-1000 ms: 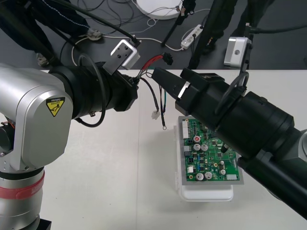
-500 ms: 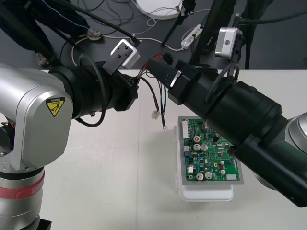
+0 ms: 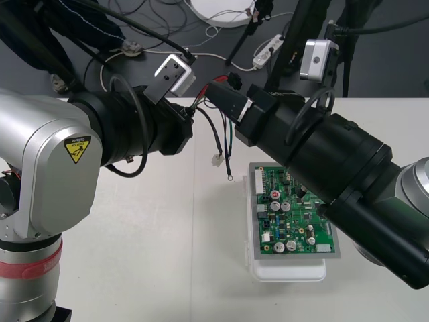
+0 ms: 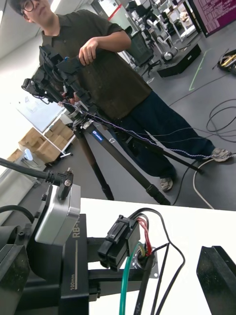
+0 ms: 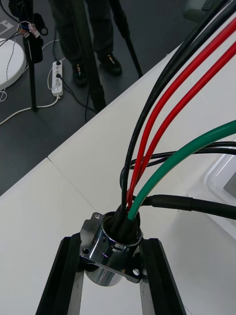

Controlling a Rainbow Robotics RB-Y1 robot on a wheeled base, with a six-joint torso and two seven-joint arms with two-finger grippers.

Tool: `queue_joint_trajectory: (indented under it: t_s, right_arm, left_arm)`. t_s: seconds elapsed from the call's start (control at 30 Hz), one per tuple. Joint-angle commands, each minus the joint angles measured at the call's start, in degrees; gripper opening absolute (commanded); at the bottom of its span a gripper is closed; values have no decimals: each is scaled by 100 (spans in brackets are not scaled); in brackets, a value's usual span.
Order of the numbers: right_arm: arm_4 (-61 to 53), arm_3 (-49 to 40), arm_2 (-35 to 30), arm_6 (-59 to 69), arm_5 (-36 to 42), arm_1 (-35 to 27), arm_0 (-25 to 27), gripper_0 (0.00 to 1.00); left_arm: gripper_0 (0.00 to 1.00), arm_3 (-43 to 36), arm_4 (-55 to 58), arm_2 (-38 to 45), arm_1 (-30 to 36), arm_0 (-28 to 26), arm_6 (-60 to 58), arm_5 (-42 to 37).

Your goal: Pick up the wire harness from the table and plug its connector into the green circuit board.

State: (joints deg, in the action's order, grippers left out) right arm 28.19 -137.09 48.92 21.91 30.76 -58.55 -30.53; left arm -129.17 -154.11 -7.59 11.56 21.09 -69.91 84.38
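My left gripper point(image 3: 193, 113) is raised over the far side of the table, shut on the harness's round metal socket point(image 5: 110, 246), which sits between its two fingers point(image 5: 64, 275). Red, black and green wires point(image 5: 162, 147) rise out of the socket. The black plug point(image 3: 233, 82) sticks up at the end of the red wires. My right gripper point(image 3: 224, 99) is right at the plug, open; in the right wrist view the plug point(image 4: 120, 238) lies between its widely spread fingers point(image 4: 219, 278). The green circuit board point(image 3: 291, 218) rests on its white base point(image 3: 288, 274), below the right arm.
Loose black and green wire ends point(image 3: 228, 168) with a small white connector point(image 3: 217, 161) dangle above the table just left of the board. Bare tabletop point(image 3: 147, 255) lies to the front left. Cables and a power strip point(image 3: 268, 50) lie on the floor beyond the far edge.
The right gripper moved toward the far edge and slightly left, up to the plug, then held still. The left gripper kept the socket in place.
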Motion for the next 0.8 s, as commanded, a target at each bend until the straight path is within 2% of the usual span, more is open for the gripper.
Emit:
queue_joint_trajectory:
  t_s: [0.03, 0.8]
  right_arm:
    - [-33, -10, 65, -249, 71, 72, -207, 100]
    - [178, -2, 4, -328, 159, 98, -251, 100]
  left_arm:
    - [1, -65, -32, 91, -145, 220, -76, -352]
    - [0, -65, 12, 91, -145, 194, -84, -352]
